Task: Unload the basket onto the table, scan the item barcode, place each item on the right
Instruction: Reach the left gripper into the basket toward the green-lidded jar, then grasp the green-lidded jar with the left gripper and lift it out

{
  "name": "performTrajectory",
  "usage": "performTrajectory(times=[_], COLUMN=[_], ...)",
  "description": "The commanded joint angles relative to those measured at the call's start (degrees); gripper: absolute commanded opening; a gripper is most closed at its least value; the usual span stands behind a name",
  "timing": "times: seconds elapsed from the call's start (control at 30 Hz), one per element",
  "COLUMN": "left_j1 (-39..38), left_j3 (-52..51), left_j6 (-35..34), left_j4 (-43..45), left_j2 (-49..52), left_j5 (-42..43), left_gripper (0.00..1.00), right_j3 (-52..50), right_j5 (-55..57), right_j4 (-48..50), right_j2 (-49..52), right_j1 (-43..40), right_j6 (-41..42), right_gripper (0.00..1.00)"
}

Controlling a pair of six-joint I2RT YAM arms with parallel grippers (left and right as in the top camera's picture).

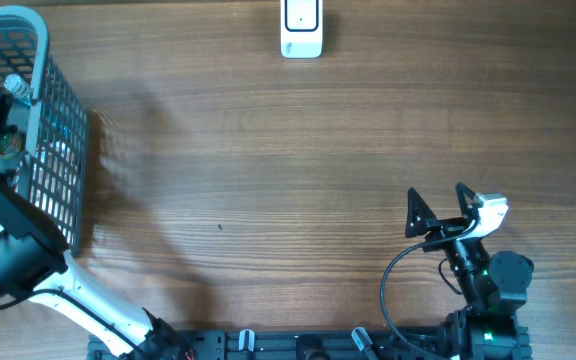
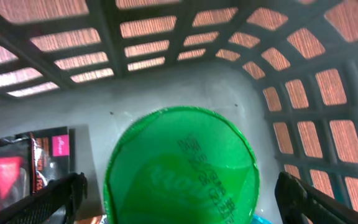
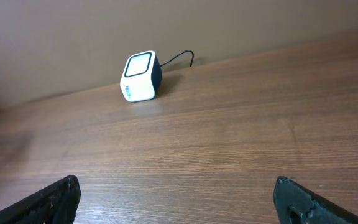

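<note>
Evidently the left jaws are hovering released over the green item (image 2: 182,165) in the basket (image 1: 63,140), readying a pick; the right jaws are idling released, facing the scanner (image 3: 140,76).

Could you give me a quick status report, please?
Left gripper open, inside basket, over green round container. Right gripper open, empty, over table. Barcode scanner unobstructed.

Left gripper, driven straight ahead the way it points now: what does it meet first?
Most likely the green round container, centred between the left gripper's open jaws inside the basket. How near it is, I cannot tell.
</note>
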Motion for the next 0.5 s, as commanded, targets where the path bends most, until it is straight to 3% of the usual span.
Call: performTrajectory(times=[0.0,0.23,0.47], left_j1=[-0.1,-0.1,-0.1], left_j3=[0.9,0.9,0.9], left_j6=[0.5,0.5,0.5], left_j4=[0.6,0.9,0.9], left_j2=[1.0,3.8,4.1], left_j5=[-2.1,-2.0,-2.0], left_gripper=[0.96,0.96,0.79], right_j3=[-0.2,-0.2,-0.2], right_j5=[-0.9,-0.9,-0.9], right_j4=[0.3,0.3,0.3], right_j2=[0.1,0.1,0.1], right_j1=[0.2,0.2,0.2], right_j6=[1.1,2.3,2.6], right_gripper=[1.0,1.0,1.0])
